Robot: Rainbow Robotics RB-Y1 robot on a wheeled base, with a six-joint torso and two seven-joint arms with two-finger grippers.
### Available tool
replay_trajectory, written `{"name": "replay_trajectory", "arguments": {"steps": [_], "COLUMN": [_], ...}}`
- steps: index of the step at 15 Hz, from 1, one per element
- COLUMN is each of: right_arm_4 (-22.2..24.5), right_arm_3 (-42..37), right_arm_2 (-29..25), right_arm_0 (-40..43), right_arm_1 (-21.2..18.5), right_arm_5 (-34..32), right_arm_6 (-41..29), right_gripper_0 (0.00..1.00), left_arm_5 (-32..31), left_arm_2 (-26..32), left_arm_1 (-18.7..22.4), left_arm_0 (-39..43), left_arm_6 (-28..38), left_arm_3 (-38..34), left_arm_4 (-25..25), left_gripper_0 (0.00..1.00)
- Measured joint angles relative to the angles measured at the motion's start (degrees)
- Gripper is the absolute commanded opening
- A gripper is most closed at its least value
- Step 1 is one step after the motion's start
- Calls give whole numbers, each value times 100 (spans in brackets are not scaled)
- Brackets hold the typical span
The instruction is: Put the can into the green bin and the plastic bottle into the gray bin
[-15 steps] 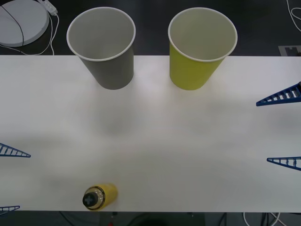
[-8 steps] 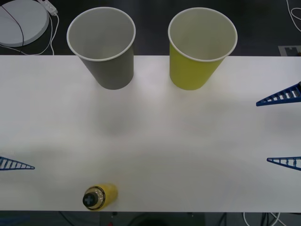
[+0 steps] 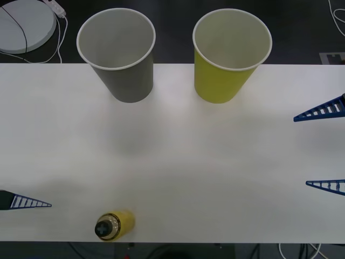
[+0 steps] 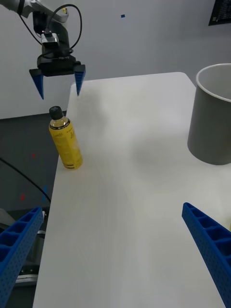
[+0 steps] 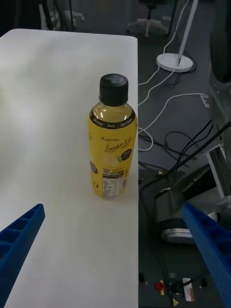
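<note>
White desk carries the upright plastic bottle at its near edge, well apart from the gray bin and green bin. Left pincer, fingers apart, hangs just beside the bottle; right pincer, also spread, waits far from it.

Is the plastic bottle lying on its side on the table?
No, the plastic bottle stands upright near the table edge, black cap on top.
</note>
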Motion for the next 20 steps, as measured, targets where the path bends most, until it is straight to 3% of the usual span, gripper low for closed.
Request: {"name": "replay_trajectory", "arguments": {"steps": [9, 20], "right_arm_4": [0, 0], "right_arm_3": [0, 0], "right_arm_2": [0, 0], "right_arm_0": [0, 0], "right_arm_1": [0, 0], "right_arm_5": [0, 0], "right_arm_6": [0, 0], "right_gripper_0": [100, 100], "left_arm_5": [219, 396], "left_arm_2": [-137, -495], "left_arm_1": [-624, -1442], "left_arm_0": [6, -270], "left_arm_6": [-60, 2], "left_arm_3": [59, 59], "left_arm_4": [-479, -602], "left_gripper_0": [100, 100]}}
